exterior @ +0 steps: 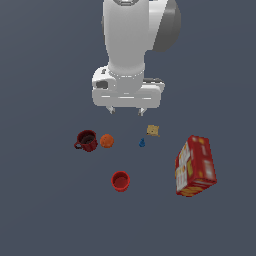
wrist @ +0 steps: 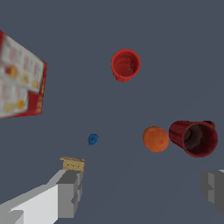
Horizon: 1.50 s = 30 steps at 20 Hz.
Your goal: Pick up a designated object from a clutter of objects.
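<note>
The tiny blue cone-like piece (exterior: 142, 143) stands on the grey floor between the orange ball (exterior: 106, 141) and the big red box (exterior: 195, 166); it also shows in the wrist view (wrist: 92, 139). My gripper (exterior: 127, 110) hangs open and empty above the floor, behind the clutter and apart from the blue piece. In the wrist view the gripper (wrist: 142, 192) shows two grey fingers (wrist: 70, 192) spread wide, the blue piece beyond them. The small tan block (exterior: 153, 131) lies close to the blue piece, just behind it.
The dark red mug (exterior: 86, 141) stands beside the orange ball on the exterior view's left. The red cup (exterior: 120, 181) stands nearer the camera. In the wrist view show the tan block (wrist: 72, 163), ball (wrist: 155, 138), mug (wrist: 194, 138), cup (wrist: 125, 65) and box (wrist: 19, 81).
</note>
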### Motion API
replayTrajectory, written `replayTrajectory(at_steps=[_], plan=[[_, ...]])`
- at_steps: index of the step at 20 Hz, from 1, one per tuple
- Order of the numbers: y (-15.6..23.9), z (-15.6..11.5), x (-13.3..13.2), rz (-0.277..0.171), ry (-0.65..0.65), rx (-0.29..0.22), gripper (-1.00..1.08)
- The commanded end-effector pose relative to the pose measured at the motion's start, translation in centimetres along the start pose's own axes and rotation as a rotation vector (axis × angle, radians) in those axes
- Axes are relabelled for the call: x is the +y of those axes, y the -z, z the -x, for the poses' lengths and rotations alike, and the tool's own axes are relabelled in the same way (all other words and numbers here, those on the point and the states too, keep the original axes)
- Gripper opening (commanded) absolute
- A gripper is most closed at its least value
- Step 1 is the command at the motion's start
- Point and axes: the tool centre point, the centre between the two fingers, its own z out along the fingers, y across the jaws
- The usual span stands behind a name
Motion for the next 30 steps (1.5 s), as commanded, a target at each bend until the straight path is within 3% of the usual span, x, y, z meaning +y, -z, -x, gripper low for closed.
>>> replayTrajectory(at_steps=[1,30], plan=[[-0.6,0.0,-0.2,0.000,-0.029,0.001,1.00],[-12.2,1.0,-4.8,-0.007,-0.640,0.022,1.00]])
